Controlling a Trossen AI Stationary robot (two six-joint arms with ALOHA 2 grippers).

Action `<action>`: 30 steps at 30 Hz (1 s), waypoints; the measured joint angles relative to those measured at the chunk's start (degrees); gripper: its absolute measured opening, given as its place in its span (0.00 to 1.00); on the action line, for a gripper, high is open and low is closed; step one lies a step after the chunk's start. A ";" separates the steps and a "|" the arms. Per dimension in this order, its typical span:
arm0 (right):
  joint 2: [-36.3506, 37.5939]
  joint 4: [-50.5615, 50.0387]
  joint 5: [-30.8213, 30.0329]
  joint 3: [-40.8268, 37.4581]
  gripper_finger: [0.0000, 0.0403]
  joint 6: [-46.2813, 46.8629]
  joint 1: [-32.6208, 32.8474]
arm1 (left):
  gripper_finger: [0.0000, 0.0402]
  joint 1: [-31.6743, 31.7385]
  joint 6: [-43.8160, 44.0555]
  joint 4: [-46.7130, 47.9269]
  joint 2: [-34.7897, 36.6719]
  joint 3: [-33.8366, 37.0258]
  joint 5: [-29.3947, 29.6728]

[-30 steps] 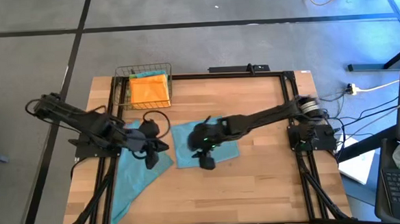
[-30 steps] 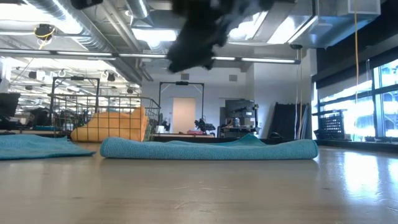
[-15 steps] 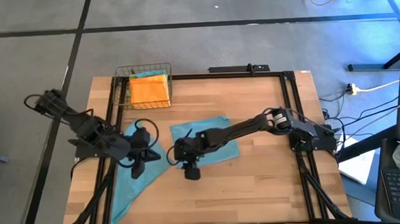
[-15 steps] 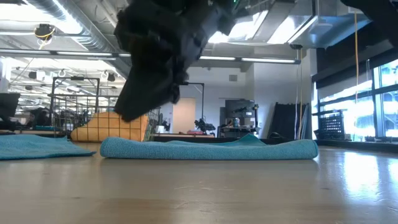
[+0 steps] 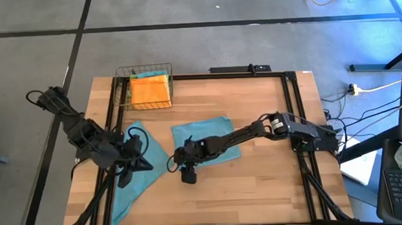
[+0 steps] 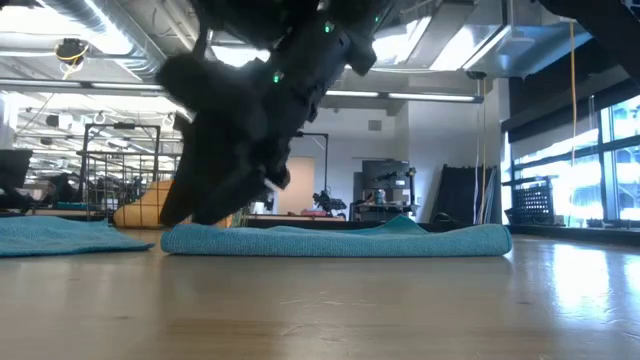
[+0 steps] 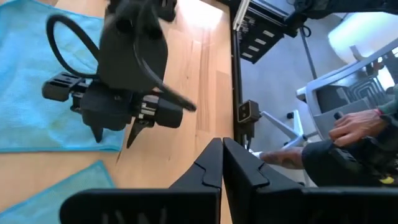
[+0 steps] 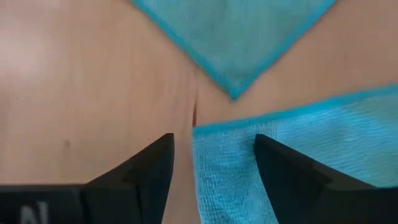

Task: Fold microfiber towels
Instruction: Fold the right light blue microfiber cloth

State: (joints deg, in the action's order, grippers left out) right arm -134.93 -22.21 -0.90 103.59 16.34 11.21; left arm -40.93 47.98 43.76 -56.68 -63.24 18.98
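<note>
Only left wrist view shows a person's hand (image 7: 351,121).

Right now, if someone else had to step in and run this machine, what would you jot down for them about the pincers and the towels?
Left pincer: shut, empty, over the flat teal towel at the table's left side.
Right pincer: open, holding nothing, low at the near left corner of the folded teal towel mid-table.
Orange towel: lying in the wire basket at the back left, looks folded.
Done: the middle teal towel seems folded at least once.
Left: the flat teal towel is not yet folded; the middle one may need another fold or moving to the basket.
</note>
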 joint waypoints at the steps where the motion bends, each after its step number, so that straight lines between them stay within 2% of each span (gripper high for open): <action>1: -0.54 -0.31 -0.10 0.00 0.55 0.19 0.22 | 0.01 -0.11 0.01 0.10 0.04 0.00 -0.01; 6: -1.64 0.34 -0.77 0.12 0.55 0.20 1.09 | 0.00 -0.75 0.50 0.21 0.12 0.00 -0.02; 11: -1.74 0.17 -4.78 0.13 0.55 2.18 1.47 | 0.01 -0.87 1.99 0.58 0.10 0.00 0.00; 18: -1.71 0.72 -4.89 -0.57 0.52 4.42 1.40 | 0.01 -0.87 4.13 0.80 0.08 0.00 0.80; 24: -1.71 0.30 -4.92 -0.63 0.36 4.41 1.36 | 0.01 -0.85 4.19 0.82 0.08 0.00 1.84; 30: -1.84 -1.23 -3.19 0.60 0.07 4.39 1.34 | 0.00 -0.85 4.18 1.76 0.08 0.00 1.81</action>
State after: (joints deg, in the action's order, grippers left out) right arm -136.77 -23.45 -4.08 104.20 20.73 12.56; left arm -41.78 52.16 45.52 -56.60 -63.24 20.80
